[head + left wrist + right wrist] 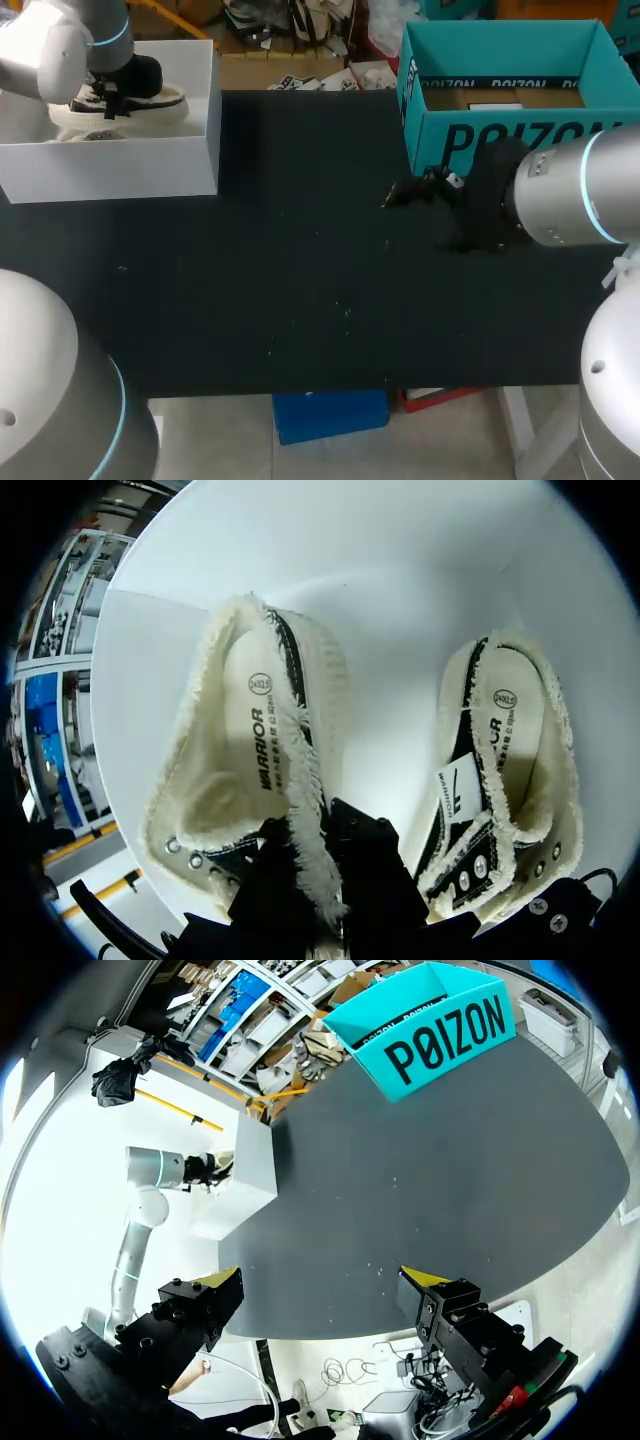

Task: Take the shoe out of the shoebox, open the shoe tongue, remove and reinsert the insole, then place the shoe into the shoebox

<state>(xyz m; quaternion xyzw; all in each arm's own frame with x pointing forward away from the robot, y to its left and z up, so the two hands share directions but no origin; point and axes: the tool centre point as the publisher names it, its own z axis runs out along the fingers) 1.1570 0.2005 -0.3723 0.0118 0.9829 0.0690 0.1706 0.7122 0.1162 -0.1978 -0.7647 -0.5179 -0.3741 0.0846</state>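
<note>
A white shoebox (120, 170) stands at the table's back left with two shoes in it. In the left wrist view both shoes show cream fleece lining and black uppers. My left gripper (315, 880) is shut on the fleece collar edge of one shoe (250, 760); the other shoe (505, 770) lies beside it. In the head view the left gripper (112, 95) is down inside the box over the shoe (150, 105). My right gripper (400, 195) hangs open and empty over the black table, in front of the teal box. Its yellow tips stand wide apart around the right gripper (325, 1280).
A teal open box (500, 140) stands at the back right, also seen as the teal box (430, 1030). The black tabletop (300, 290) spreads between the two boxes. My right arm (580, 190) reaches in from the right.
</note>
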